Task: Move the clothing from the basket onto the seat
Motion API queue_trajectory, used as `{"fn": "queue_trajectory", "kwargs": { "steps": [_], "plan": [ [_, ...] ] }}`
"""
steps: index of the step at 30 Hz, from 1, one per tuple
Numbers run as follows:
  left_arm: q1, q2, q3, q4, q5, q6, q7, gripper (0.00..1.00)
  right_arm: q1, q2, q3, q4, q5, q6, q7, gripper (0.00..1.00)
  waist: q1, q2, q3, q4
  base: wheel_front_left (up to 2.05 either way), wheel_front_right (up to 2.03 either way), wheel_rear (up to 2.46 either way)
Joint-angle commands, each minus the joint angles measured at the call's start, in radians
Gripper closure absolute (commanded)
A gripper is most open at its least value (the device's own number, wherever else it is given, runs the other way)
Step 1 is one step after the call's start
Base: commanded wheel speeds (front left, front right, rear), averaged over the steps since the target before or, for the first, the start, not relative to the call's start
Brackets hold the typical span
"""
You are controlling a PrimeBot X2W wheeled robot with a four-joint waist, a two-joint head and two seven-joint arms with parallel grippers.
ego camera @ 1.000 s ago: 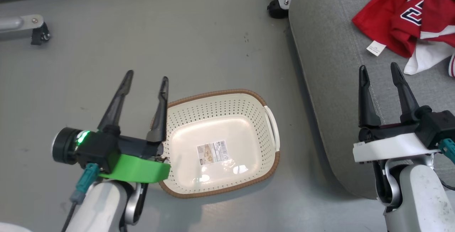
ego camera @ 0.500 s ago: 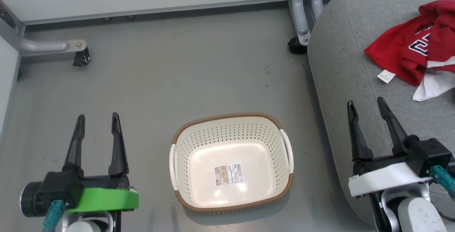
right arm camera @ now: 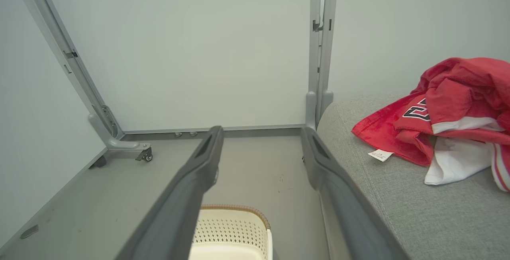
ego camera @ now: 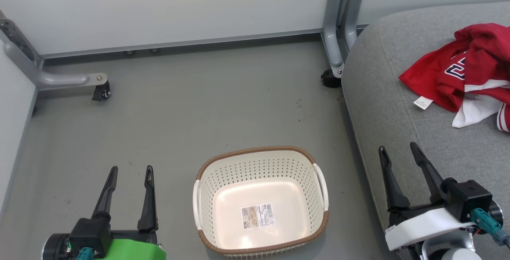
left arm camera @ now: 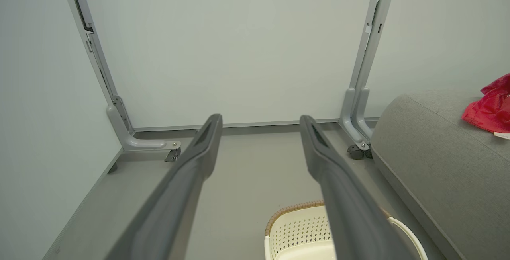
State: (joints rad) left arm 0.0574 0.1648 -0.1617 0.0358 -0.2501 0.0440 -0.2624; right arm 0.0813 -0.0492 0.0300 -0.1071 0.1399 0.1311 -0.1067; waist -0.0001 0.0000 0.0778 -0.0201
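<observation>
Red clothing [ego camera: 474,65] heaps on the seat [ego camera: 390,104], lettering folded unreadable, white tag [ego camera: 422,102] toward the basket [ego camera: 255,149]; left gripper [ego camera: 131,169] and right gripper [ego camera: 398,145] gape empty.

Nothing fully legible anywhere. Inside the basket [ego camera: 261,151], flat on its base: a sticker [ego camera: 257,216] with a barcode along its far right part and a small beige picture at its left, print too small to read. On the clothing [ego camera: 478,49], far right on the seat [ego camera: 382,92]: navy-and-white lettering [ego camera: 456,70], folded over and cut off, perhaps a numeral, not surely readable. At the clothing's near left edge: a white tag [ego camera: 422,102], print too fine to make out.
</observation>
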Motion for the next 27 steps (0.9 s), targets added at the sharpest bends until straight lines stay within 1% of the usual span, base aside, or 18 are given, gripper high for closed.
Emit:
{"fn": "queue_trajectory", "kwargs": {
  "steps": [1, 27],
  "plan": [
    [0.014, -0.003, 0.003, 0.004, 0.006, -0.005, -0.003, 0.00, 0.013, -0.003, 0.002, -0.004, 0.006, -0.001, 0.003, 0.00, 0.0001, 0.0000, -0.007, -0.003, 0.00, 0.00, 0.00],
    [-0.003, -0.027, 0.044, 0.055, 0.045, -0.030, -0.003, 0.00, 0.017, -0.003, -0.003, 0.006, 0.025, -0.001, -0.003, 0.00, 0.0001, 0.0000, 0.002, -0.006, 0.00, 0.00, 0.00]
  ]
}}
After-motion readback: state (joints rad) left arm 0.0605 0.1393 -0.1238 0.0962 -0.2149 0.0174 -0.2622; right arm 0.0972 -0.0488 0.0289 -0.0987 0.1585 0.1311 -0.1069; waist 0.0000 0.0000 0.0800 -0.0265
